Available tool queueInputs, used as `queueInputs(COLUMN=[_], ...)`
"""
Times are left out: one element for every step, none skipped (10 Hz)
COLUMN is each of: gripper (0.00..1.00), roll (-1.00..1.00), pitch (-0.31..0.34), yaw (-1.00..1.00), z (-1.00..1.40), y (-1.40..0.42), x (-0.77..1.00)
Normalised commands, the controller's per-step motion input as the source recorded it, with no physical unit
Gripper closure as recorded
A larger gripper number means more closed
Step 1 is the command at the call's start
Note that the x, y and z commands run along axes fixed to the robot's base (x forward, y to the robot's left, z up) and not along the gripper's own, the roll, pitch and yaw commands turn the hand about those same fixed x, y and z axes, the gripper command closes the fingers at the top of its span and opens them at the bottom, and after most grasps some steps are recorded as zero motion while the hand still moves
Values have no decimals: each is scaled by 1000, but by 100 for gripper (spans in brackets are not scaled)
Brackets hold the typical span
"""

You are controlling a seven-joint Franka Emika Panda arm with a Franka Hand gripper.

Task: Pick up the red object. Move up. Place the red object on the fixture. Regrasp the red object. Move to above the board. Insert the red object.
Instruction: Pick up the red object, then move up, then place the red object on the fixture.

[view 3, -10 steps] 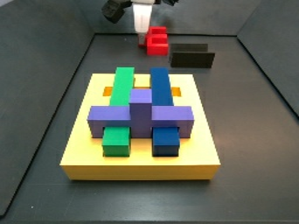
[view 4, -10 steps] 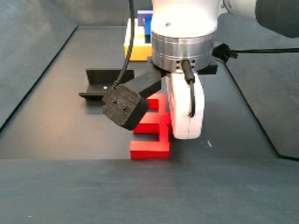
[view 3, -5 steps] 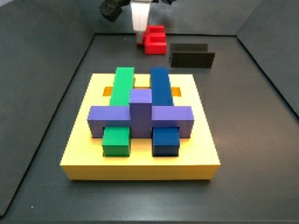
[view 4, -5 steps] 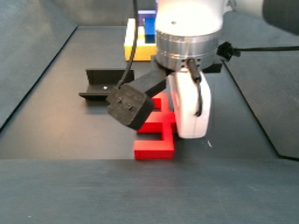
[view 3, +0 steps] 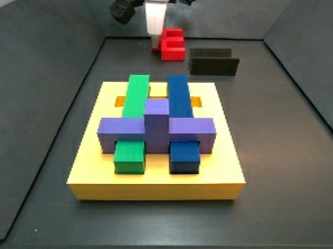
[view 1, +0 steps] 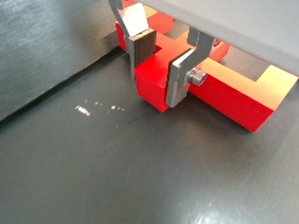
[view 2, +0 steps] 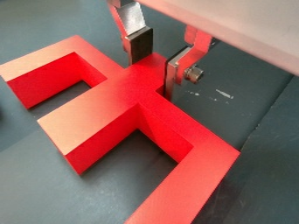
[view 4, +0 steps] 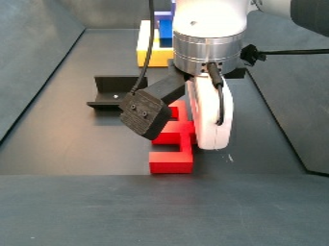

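Note:
The red object [view 4: 174, 159] lies low over the dark floor at the far end of the enclosure, also seen in a side view [view 3: 172, 43]. My gripper [view 4: 195, 135] stands upright over it. In both wrist views the silver fingers [view 1: 179, 77] press against the two sides of one red arm [view 1: 155, 83], so the gripper [view 2: 156, 74] is shut on the red object [view 2: 105, 114]. The fixture [view 3: 215, 63] stands just beside the red object, apart from it. The yellow board [view 3: 156, 177] carries green, blue and purple blocks.
Dark sloping walls [view 3: 53, 107] enclose the floor on both sides. The fixture's bracket [view 4: 110, 93] stands close beside the wrist camera housing [view 4: 144, 113]. The board's corner [view 4: 148, 43] shows behind the arm.
The gripper and the red object have shifted together a few pixels sideways and slightly upward in a side view. Board and fixture have not moved.

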Motion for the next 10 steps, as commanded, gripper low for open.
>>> queueInputs(gripper=[100,100,100,100,100,100,100,100,100,100], roll=[0,0,0,0,-6,-1,31,0,0,-674], pitch=[0,0,0,0,6,77,72,0,0,-57], yaw=[0,0,0,0,-4,-23,-17,0,209,20], z=[0,0,0,833,843,593,399,-17,0,-54], y=[0,0,0,0,-9,-54,-57,0,-406,-54], x=[0,0,0,0,0,-57,-30,0,160,277])
